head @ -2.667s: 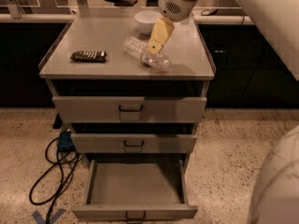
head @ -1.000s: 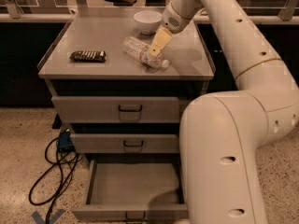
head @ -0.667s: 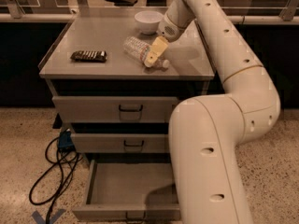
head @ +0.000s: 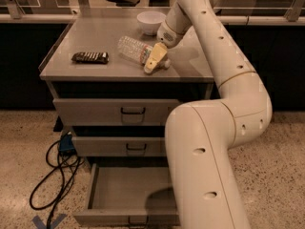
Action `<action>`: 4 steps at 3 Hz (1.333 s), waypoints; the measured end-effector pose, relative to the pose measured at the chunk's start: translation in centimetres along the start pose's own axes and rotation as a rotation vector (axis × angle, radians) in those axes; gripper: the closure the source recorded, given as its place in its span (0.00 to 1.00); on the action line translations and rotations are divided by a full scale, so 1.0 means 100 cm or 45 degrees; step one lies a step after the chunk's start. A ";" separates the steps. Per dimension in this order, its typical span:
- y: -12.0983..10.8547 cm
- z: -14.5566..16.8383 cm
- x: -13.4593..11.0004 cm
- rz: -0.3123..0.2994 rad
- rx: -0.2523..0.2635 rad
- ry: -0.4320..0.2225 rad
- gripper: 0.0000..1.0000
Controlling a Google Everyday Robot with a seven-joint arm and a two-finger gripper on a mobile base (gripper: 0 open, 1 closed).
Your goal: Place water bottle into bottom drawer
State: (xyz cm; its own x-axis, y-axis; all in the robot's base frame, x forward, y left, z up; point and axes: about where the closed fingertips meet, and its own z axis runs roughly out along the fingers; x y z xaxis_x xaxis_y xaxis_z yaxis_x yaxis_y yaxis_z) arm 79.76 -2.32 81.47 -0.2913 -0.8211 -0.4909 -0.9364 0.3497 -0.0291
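Observation:
The water bottle (head: 135, 49), clear and ribbed with a pale label band, lies on its side on the grey cabinet top (head: 95, 37), cap end pointing right. My gripper (head: 154, 60) comes down from the upper right and sits at the bottle's cap end, touching or just over it. The bottom drawer (head: 121, 190) is pulled out and open, a shallow grey tray with nothing visible in it. My arm's large link (head: 205, 166) hides the drawer's right part.
A white bowl (head: 151, 21) stands at the back of the top, just behind the gripper. A dark wrapped snack bar (head: 90, 57) lies at the left. The two upper drawers (head: 114, 111) are nearly closed. Black cables (head: 55, 173) lie on the floor at the left.
My gripper has come down to the bottle's cap end. My arm's lower link now fills the right foreground. The bottle has shifted a little to the left.

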 end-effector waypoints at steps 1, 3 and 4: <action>0.000 0.000 0.000 0.000 0.000 0.000 0.19; 0.000 -0.006 -0.003 0.000 0.000 0.000 0.65; 0.001 -0.008 -0.004 0.000 0.000 0.000 0.89</action>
State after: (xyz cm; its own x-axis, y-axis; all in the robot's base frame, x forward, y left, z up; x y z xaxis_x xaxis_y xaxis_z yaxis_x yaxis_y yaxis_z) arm 79.67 -2.32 82.36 -0.2916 -0.8209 -0.4911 -0.9363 0.3501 -0.0293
